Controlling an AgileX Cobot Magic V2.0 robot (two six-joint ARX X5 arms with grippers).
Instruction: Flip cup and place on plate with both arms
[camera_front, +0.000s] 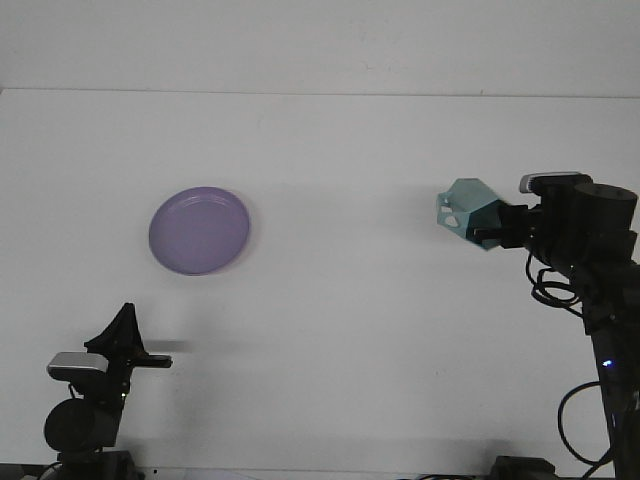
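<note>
The teal, faceted plastic cup (468, 212) in my right gripper (490, 233) looks smooth with a soft sheen. The round lilac plastic plate (199, 230) looks smooth and slightly glossy. The white counter (340, 330) is matt; my black arms look like matt plastic.

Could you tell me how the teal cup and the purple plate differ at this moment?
The teal cup is held off the table, tipped on its side, in the right gripper; the purple plate lies flat on the white table, touched by nothing. The cup is deep, with a handle; the plate is shallow and round. The cup is at the right, the plate at the left. Both are plain, single-coloured tableware.
</note>
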